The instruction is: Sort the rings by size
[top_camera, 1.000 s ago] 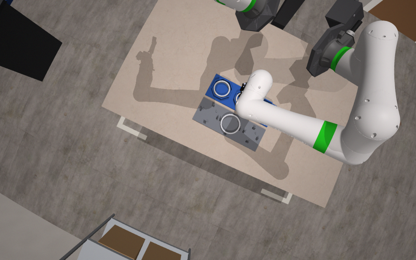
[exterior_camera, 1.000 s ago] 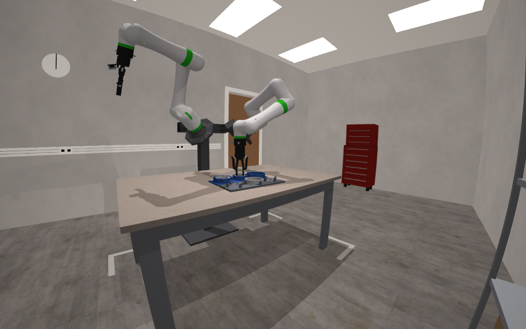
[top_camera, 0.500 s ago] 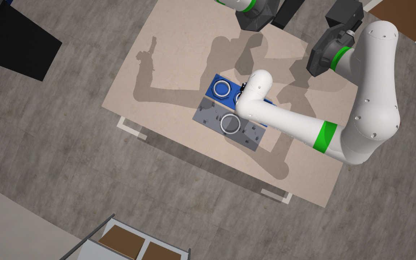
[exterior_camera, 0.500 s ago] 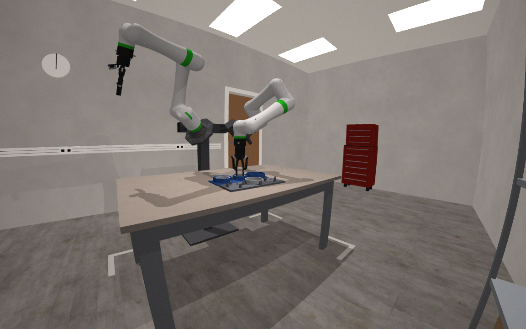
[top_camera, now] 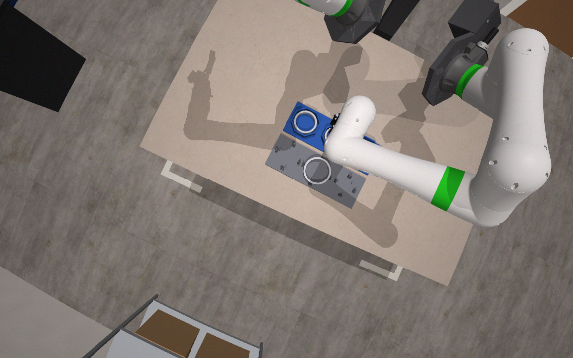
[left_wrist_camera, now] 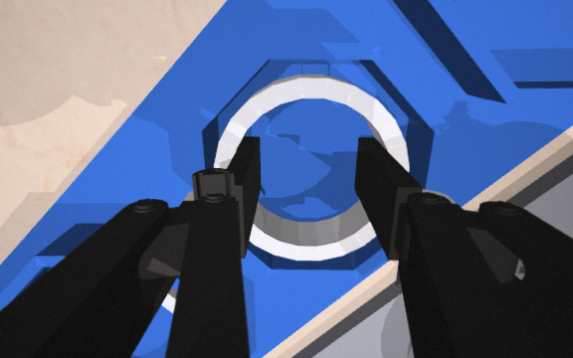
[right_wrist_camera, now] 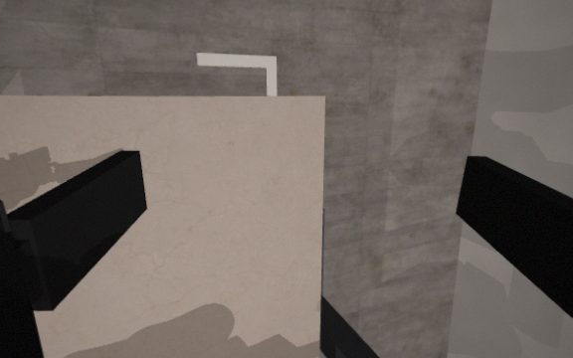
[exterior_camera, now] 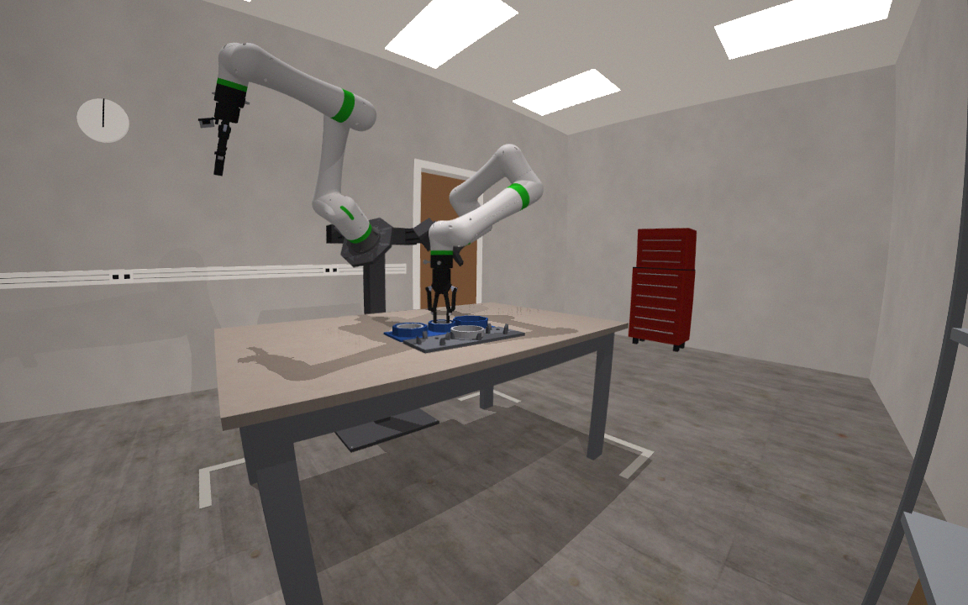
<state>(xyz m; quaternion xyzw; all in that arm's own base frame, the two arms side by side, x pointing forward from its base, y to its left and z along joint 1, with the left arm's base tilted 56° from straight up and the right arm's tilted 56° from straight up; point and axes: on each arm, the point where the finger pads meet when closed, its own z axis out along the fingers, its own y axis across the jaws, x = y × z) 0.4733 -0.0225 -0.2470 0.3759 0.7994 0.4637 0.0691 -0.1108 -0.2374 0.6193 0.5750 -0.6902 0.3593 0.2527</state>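
A small white ring [top_camera: 326,134] [left_wrist_camera: 311,87] sits in the middle pocket of the blue pallet [top_camera: 313,141] [left_wrist_camera: 117,169]. My left gripper [exterior_camera: 440,322] [left_wrist_camera: 307,162] is partly open, its fingertips inside this ring's bore, with no clear contact on the bore wall. The left arm hides much of it in the top view. A medium ring [top_camera: 295,121] [left_wrist_camera: 168,302] lies in an end pocket. The other end pocket holds no ring. A large ring [top_camera: 304,170] [exterior_camera: 466,333] lies on the middle holder of the grey plate [top_camera: 288,155] [left_wrist_camera: 555,194]. My right gripper [exterior_camera: 218,174] [right_wrist_camera: 302,183] is wide open and empty, high up.
Small dark upright pads [top_camera: 282,167] [top_camera: 340,194] stand on the grey plate on both sides of the large ring. The plate lies close beside the pallet on the table [top_camera: 235,89] [right_wrist_camera: 247,199]. The right arm stays raised away from the pallet.
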